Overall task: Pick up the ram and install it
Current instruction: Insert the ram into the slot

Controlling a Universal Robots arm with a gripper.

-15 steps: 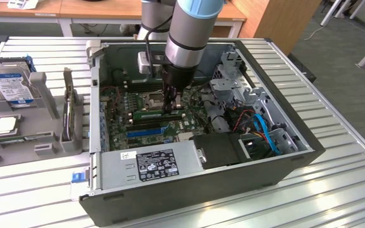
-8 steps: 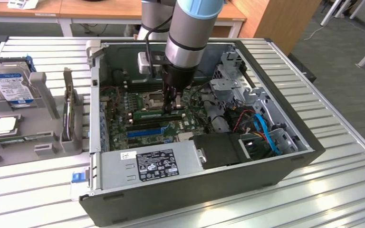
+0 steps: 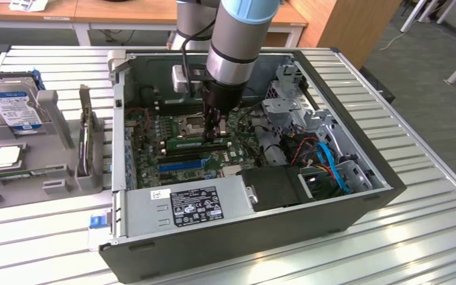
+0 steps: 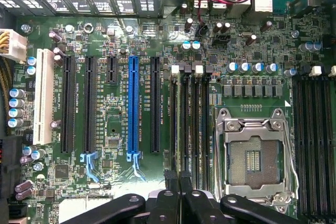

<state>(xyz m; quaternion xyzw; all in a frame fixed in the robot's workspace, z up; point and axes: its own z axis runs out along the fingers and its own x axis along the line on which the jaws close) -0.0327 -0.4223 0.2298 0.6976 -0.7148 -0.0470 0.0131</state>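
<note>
The ram is a thin green stick lying along a memory slot on the motherboard, just beside the CPU socket. My gripper reaches straight down into the open computer case, with its fingers closed together on the ram's top edge towards the exterior view's right end. In the wrist view the ram shows edge-on as a thin line among the black memory slots. There the gripper has its two black fingertips pressed together over that line, next to the CPU socket.
The case's power supply sits in front, with a drive cage and blue cables on the exterior view's right. Outside the case, a grey holder carries a hard drive, a chip and a card on edge. A blue slot lies nearby.
</note>
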